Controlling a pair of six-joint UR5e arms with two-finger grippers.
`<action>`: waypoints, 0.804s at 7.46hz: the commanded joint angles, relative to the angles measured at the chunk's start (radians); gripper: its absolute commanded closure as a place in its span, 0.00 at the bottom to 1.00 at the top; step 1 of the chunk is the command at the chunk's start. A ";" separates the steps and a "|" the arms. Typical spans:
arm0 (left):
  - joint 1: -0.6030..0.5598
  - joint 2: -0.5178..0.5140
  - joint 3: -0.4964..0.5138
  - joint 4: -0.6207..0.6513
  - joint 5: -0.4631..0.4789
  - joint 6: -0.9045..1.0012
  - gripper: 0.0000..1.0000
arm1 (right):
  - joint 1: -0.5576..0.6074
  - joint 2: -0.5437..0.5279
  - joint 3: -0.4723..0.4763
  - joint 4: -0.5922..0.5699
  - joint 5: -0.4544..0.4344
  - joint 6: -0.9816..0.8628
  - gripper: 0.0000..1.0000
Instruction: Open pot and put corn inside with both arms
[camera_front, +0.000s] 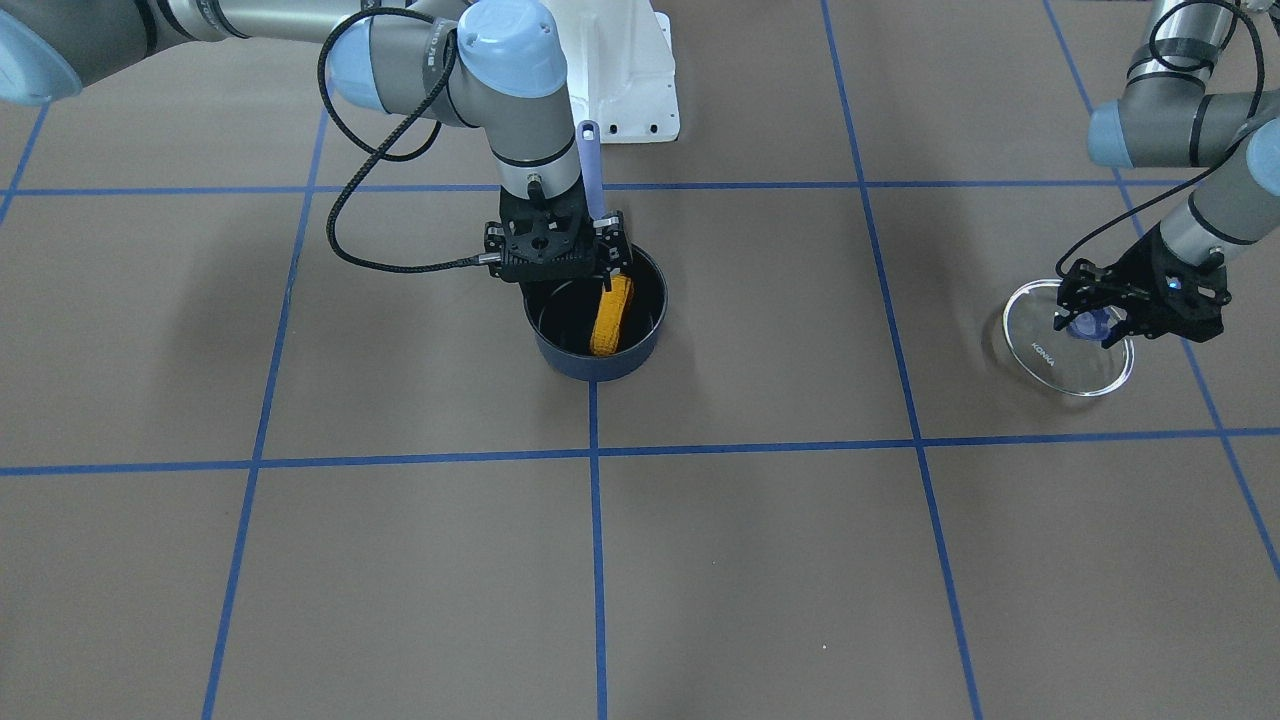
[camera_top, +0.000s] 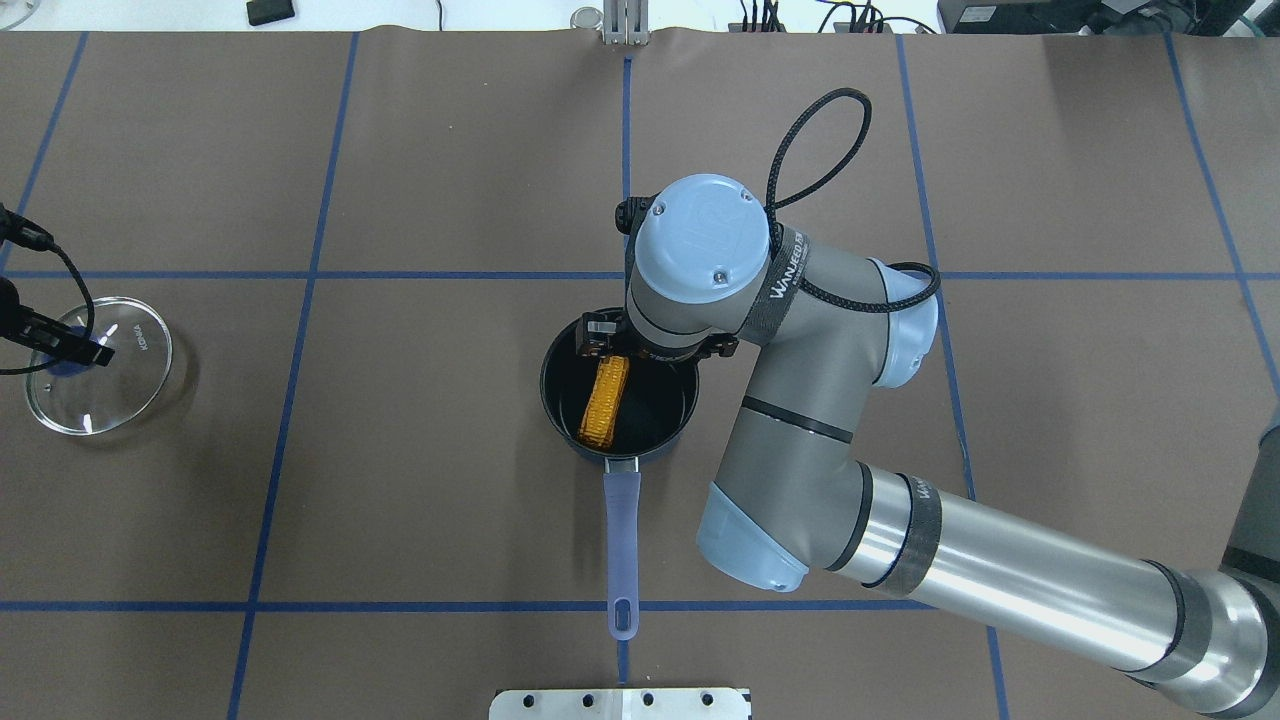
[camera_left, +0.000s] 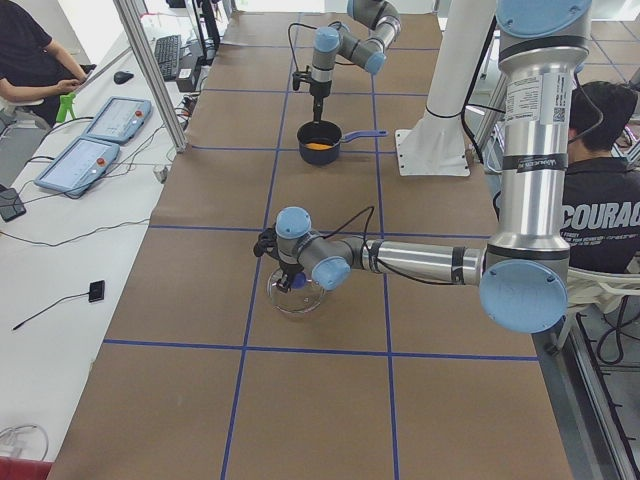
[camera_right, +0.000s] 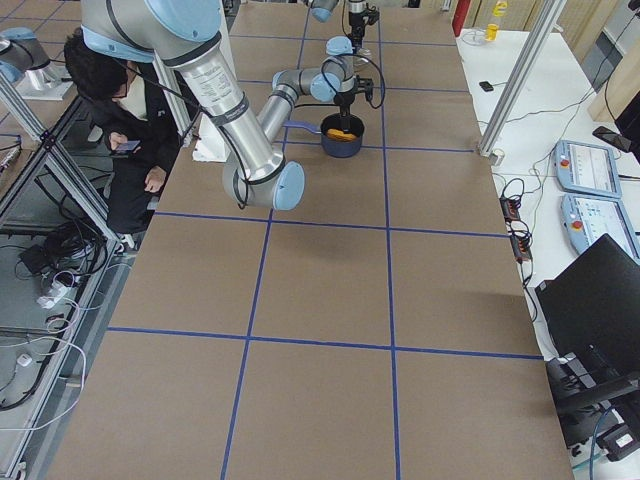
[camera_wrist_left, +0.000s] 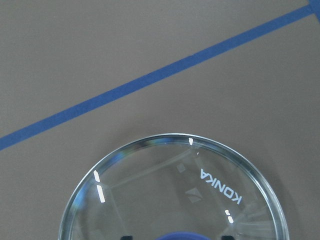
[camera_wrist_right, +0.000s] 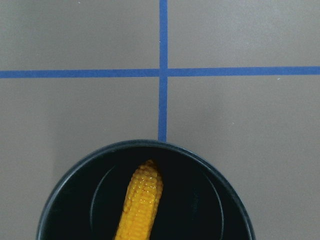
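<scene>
Corn (camera_wrist_right: 141, 202) lies inside the pot (camera_front: 570, 362), so opening and loading look done; only release and retreat seem left. Right hand (camera_front: 560, 265) hangs at the pot's rim over one end of the cob; it is open, not gripping. Lid (camera_front: 1050, 355) rests on the tabletop (camera_front: 760, 560) well apart, left hand (camera_front: 1095, 318) straddling its knob (camera_wrist_left: 182, 236), clamped or not I cannot tell. Blue tape lines (camera_front: 597, 560) cross the tabletop; only that right hand hangs over the pot's mouth.
</scene>
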 joint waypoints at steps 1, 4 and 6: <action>0.001 -0.002 0.001 -0.001 0.011 0.000 0.41 | 0.000 -0.001 -0.001 0.005 -0.001 -0.001 0.00; 0.001 -0.014 0.017 -0.002 0.012 0.000 0.41 | 0.001 -0.001 0.000 0.006 0.001 -0.003 0.00; 0.001 -0.014 0.021 -0.002 0.012 0.002 0.39 | 0.001 -0.001 0.000 0.005 0.001 -0.003 0.00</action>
